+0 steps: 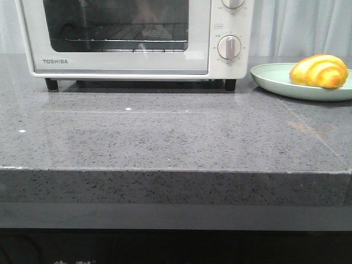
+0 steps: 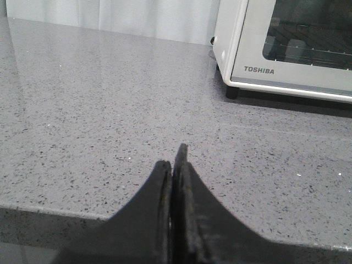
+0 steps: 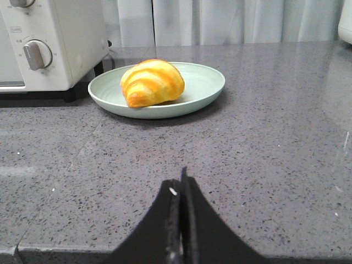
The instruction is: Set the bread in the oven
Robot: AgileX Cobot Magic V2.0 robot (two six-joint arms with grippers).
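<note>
Both pincers pressed together, holding nothing, above the bench (image 1: 165, 137).
Left pincer (image 2: 175, 165) faces the closed oven (image 2: 286, 49); right pincer (image 3: 180, 190) faces the bread (image 3: 151, 82) on its plate (image 3: 206, 82); front view shows neither.

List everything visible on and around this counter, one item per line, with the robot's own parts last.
White Toshiba toaster oven: one, white with dark glass door, door shut, at the back left of the counter.
Golden-yellow croissant-shaped bread: one, lying on the plate.
Pale green round plate: one, right of the oven.
Speckled grey stone counter: one, bearing everything.
Pale curtain: one, behind the counter.
Left gripper: one, black, shut, holding nothing, above bare counter.
Right gripper: one, black, shut, holding nothing, facing the plate.
</note>
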